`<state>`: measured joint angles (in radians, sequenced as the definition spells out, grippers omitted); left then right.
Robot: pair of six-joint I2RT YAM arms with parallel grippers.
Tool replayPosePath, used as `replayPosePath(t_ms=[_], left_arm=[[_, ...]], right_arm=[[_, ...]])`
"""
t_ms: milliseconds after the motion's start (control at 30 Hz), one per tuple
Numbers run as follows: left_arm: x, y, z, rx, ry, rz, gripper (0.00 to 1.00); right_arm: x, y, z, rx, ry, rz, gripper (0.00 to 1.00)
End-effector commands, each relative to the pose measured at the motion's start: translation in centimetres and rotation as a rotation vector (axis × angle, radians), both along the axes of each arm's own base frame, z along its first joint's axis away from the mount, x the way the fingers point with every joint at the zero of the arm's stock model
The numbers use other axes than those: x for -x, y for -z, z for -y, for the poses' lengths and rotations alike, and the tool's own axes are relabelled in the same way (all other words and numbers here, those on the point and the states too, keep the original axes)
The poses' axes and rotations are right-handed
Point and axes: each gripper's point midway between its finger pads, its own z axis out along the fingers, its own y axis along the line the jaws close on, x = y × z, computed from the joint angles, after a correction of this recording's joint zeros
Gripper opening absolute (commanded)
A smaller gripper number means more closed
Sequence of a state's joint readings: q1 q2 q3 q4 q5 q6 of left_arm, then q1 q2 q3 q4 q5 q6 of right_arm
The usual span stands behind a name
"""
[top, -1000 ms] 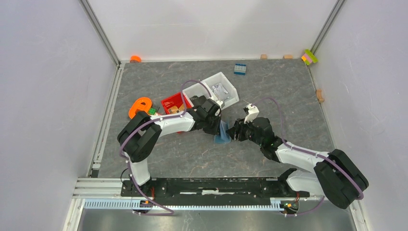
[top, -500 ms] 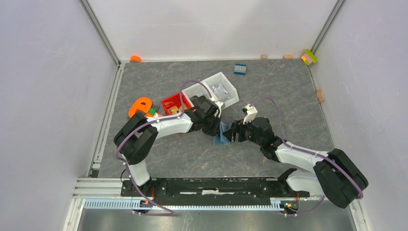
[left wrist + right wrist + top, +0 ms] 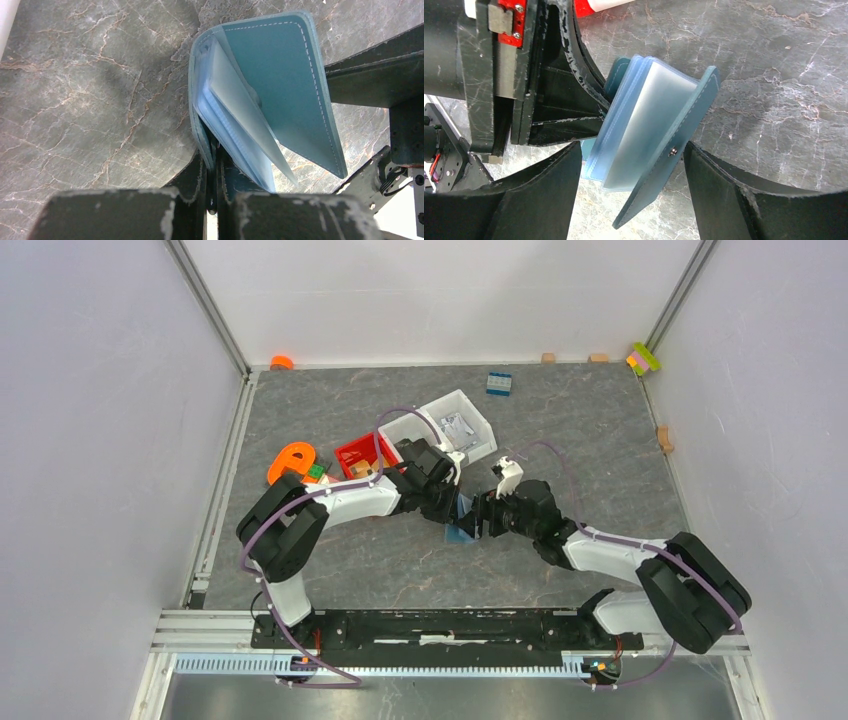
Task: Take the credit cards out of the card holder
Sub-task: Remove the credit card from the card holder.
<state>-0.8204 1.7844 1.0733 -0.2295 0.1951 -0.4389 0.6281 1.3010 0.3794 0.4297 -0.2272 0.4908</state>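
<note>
Left pincer (image 3: 215,150) is clamping the card holder (image 3: 280,85) by one cover, fanned open over the tabletop (image 3: 75,75). Right pincer (image 3: 631,150) is gaping wide, straddling the sleeves. No credit cards showing yet. Next move likely needs pinching one card's edge only.

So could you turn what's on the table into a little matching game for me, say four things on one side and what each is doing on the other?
Things
1. card holder
2. left tool
3. right tool
4. blue brick

States
A. open, one finger on each side of the card holder
B. lying alone near the far edge of the table
C. shut, pinching the card holder by one edge
D. held up off the table, fanned open, pale inner sleeves showing

Right pairs: 1-D, 2-C, 3-A, 4-B.
</note>
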Motion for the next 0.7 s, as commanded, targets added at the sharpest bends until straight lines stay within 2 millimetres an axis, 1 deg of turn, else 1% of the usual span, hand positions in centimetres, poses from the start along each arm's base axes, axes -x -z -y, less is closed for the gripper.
replayPosePath(t_ms=[0,100,167,300,400,500,667], left_arm=[[-0.1,-2.1,0.9,0.055,0.058,0.058,0.02],[-0.2,-2.3,0.8,0.057,0.054,0.064,0.02],[-0.3,-2.4,0.7,0.05,0.048,0.069,0.02],[-0.4,-2.4,0.3,0.034,0.039,0.076,0.02],[-0.4,-2.4,0.3,0.03,0.037,0.076,0.02],[-0.5,-2.3,0.2,0.024,0.034,0.077,0.02],[-0.5,-2.4,0.1,0.022,0.034,0.079,0.02]], right_arm=[[-1.1,-1.5,-0.9,-0.005,-0.014,0.046,0.79],[-1.4,-1.2,-0.6,0.022,0.004,0.04,0.78],[-1.6,-1.0,-0.3,0.042,0.027,0.036,0.72],[-1.9,-0.9,0.1,0.056,0.049,0.04,0.56],[-2.1,-0.7,0.2,0.066,0.059,0.035,0.46],[-2.2,-0.6,0.4,0.079,0.069,0.031,0.42],[-2.7,-0.6,1.3,0.12,0.113,0.045,0.41]])
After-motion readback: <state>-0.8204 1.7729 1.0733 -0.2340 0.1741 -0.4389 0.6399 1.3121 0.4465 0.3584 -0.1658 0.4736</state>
